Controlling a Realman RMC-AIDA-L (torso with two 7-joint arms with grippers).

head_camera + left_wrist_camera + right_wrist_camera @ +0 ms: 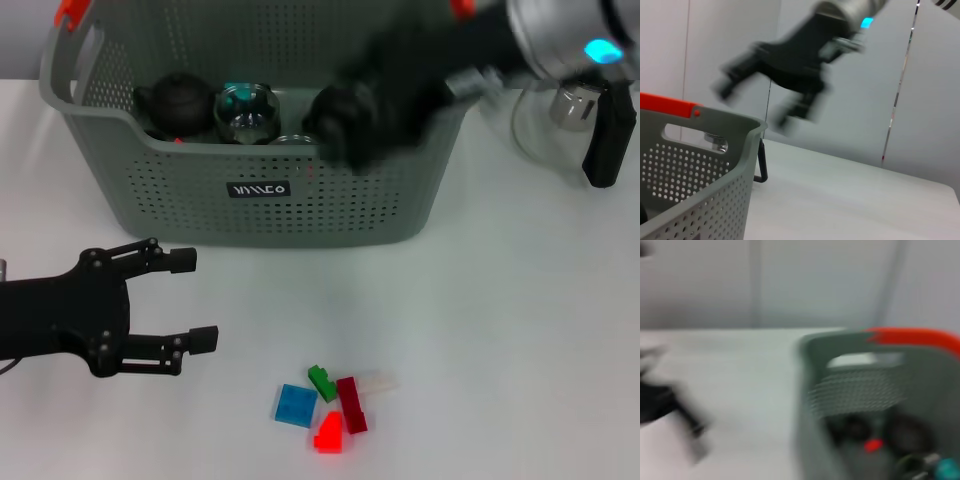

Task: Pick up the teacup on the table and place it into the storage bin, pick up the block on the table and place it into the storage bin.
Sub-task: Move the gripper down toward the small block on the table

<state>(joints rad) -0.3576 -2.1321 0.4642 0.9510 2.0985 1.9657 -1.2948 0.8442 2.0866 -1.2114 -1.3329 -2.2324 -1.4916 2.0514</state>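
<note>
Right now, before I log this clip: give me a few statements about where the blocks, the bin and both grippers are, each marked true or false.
1. The coloured blocks lie on the table in front of the storage bin. True.
2. The left gripper is shut on a block. False: it is open and holds nothing, low over the table on the robot's left.
3. The right gripper is over the storage bin's right half. True.
4. The storage bin holds nothing. False: a dark teapot and a glass item sit inside.
5. The glass jug stands on the robot's left of the bin. False: it stands on the right.
</note>
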